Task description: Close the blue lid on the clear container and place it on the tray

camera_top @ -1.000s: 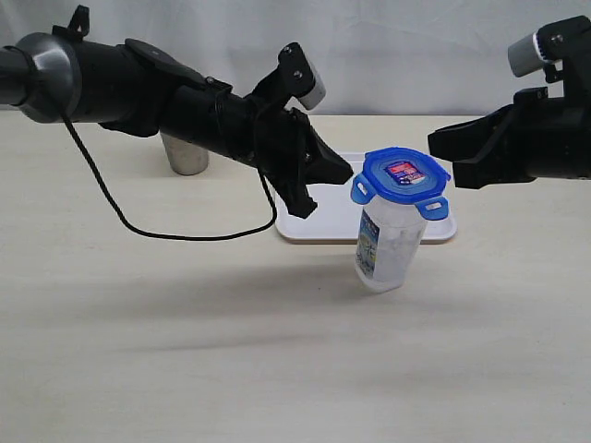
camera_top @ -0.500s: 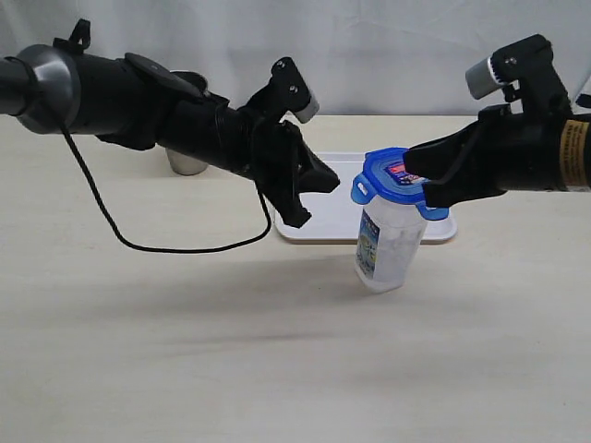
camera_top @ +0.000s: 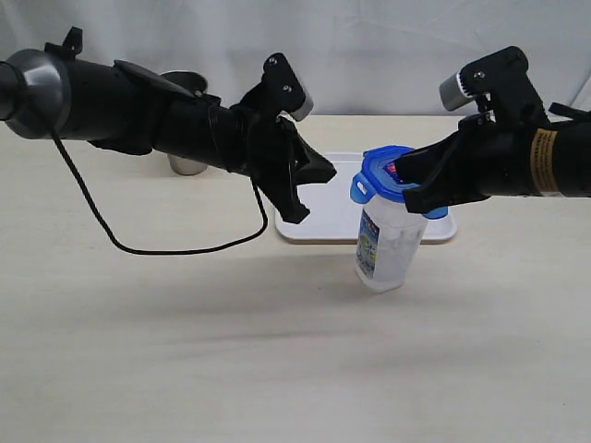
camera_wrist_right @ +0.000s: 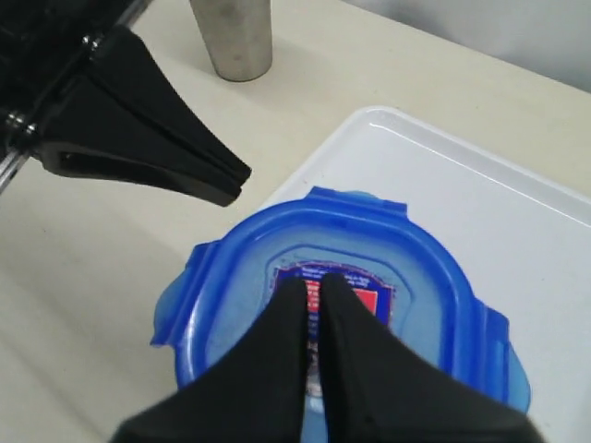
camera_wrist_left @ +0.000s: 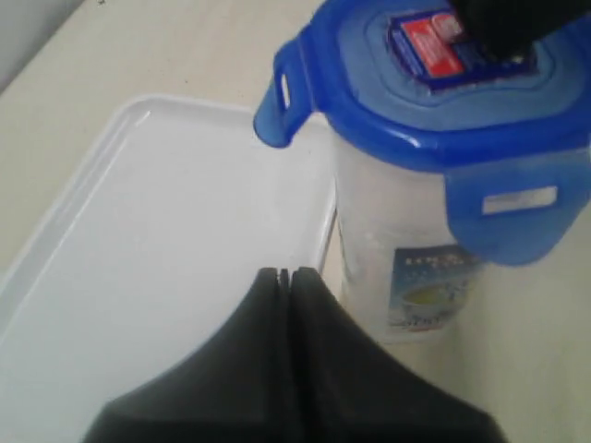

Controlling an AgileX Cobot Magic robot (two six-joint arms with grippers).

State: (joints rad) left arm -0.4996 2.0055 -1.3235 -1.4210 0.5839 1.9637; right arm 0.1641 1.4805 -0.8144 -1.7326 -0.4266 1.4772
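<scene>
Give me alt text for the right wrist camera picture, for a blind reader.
The shut black right hand sits over the sticker on the blue plastic lid. Nearby are a white plastic tray, the shut left hand and a grey steel tumbler.

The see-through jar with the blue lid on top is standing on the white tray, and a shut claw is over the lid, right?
Not quite. The clear container stands on the table just in front of the tray, not on it. The exterior view shows its base clear of the tray's rim. The blue lid does sit on top, and the shut right gripper is over it.
</scene>
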